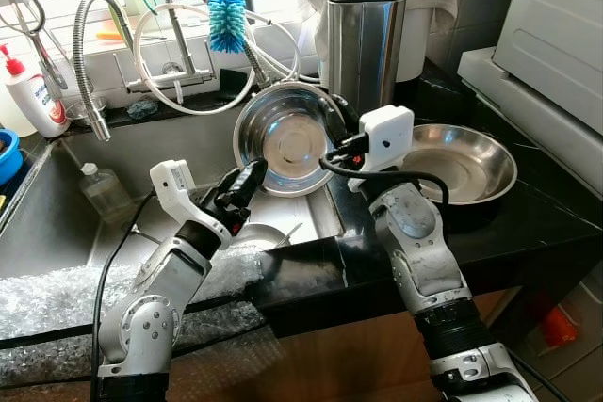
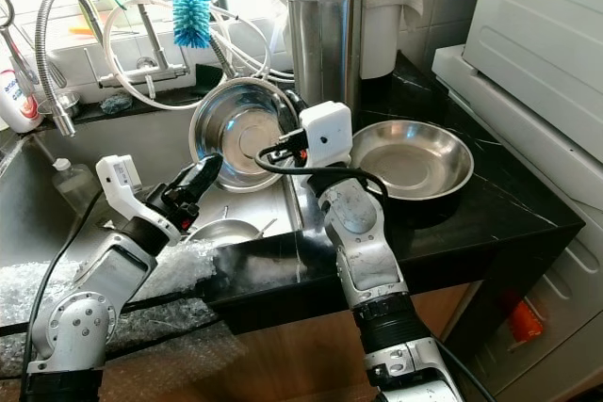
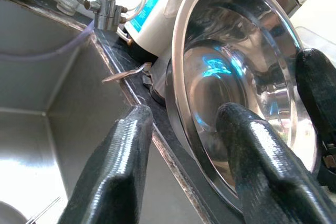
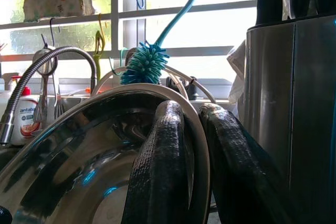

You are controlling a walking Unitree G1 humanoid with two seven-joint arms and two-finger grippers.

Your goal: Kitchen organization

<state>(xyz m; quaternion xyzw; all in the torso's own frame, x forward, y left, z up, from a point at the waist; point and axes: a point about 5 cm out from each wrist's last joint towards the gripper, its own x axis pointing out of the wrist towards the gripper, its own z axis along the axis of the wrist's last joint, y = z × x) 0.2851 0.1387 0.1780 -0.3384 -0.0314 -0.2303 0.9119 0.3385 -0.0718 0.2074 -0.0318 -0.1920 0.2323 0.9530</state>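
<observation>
Your right gripper [image 4: 194,145] is pinched on the rim of the tilted steel bowl [image 1: 294,143], one black finger [image 4: 160,171] inside the bowl and the other finger behind the rim, beside the steel knife block [image 1: 366,40]. Your left gripper [image 3: 184,129] reaches the same bowl from the sink side: its fingers stand apart astride the lower rim, one fingertip [image 3: 247,135] against the inner face and the other on the sink side, so it is spread, not clamped.

You have the bowl standing nearly on edge at the back corner of the sink [image 1: 57,223], its hollow turned toward you, leaning back toward the knife block and the white hose [image 1: 179,101]. Just to its right, a second steel bowl [image 1: 466,162] sits flat on the black counter [image 1: 546,204], its near-left edge hidden behind your right wrist camera housing [image 1: 386,134].

Down in the sink, below your left gripper, lies a smaller steel dish [image 2: 226,231]. A clear bottle [image 1: 99,190] stands in the basin further left. Above the tilted bowl hangs a turquoise bottle brush [image 1: 226,21], with the flexible tap [image 1: 89,35] and a white soap bottle [image 1: 28,91] along the window ledge. A white appliance [image 1: 556,25] stands at the far right.
</observation>
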